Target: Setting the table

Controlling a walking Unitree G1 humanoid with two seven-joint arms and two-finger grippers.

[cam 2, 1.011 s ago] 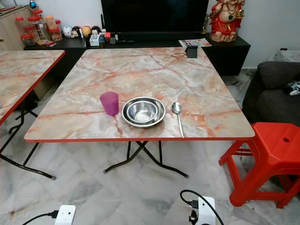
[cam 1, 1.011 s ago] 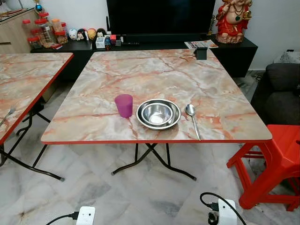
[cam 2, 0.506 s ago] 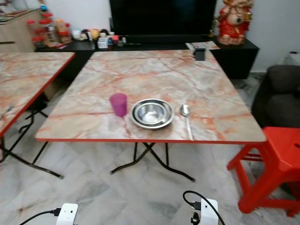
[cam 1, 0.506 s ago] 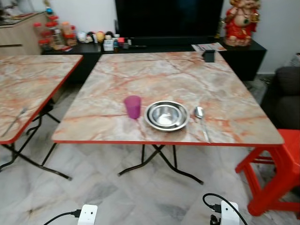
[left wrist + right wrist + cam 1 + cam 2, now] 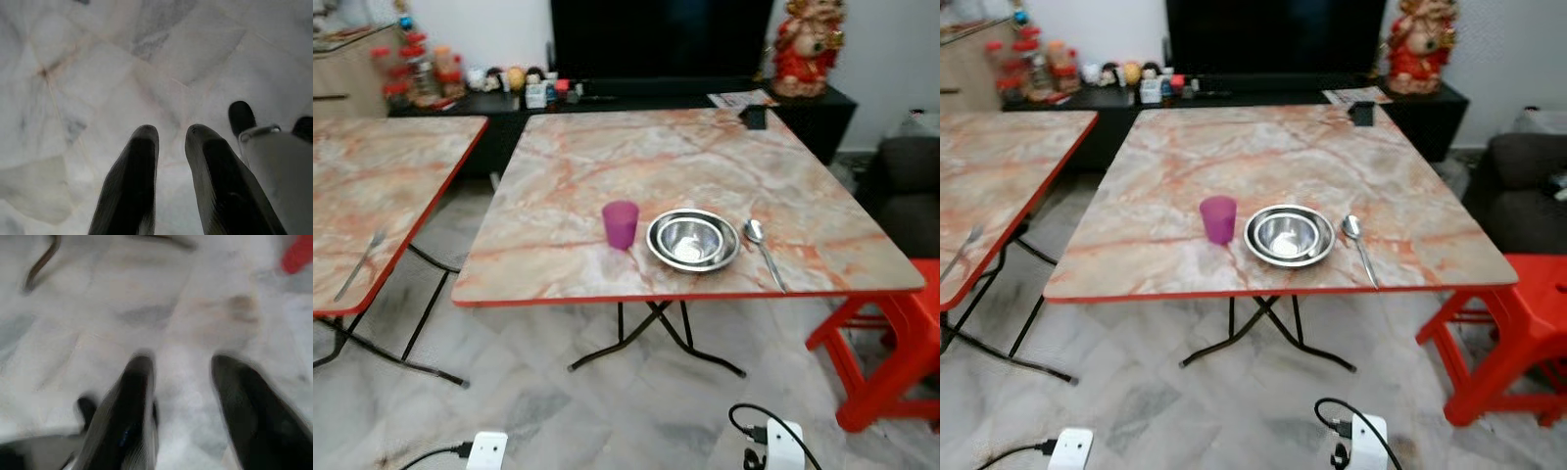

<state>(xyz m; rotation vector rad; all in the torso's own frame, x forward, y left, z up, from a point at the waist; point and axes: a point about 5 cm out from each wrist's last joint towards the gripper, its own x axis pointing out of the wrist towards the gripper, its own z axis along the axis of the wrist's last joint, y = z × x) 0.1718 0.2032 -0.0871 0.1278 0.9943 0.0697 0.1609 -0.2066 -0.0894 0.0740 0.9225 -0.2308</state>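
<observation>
**Place laid, camera swings left**

Both arms hang idle: left end effector (image 5: 171, 147) nearly closed, right end effector (image 5: 190, 382) open, both empty. Cup (image 5: 620, 223), bowl (image 5: 693, 240), spoon (image 5: 763, 247) sit on the tabletop (image 5: 607, 147); the view has shifted toward a fork (image 5: 358, 264) on the neighbouring tabletop.

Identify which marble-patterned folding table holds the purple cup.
The nearer, centre table, bearing the purple plastic cup, steel bowl and spoon.
</observation>
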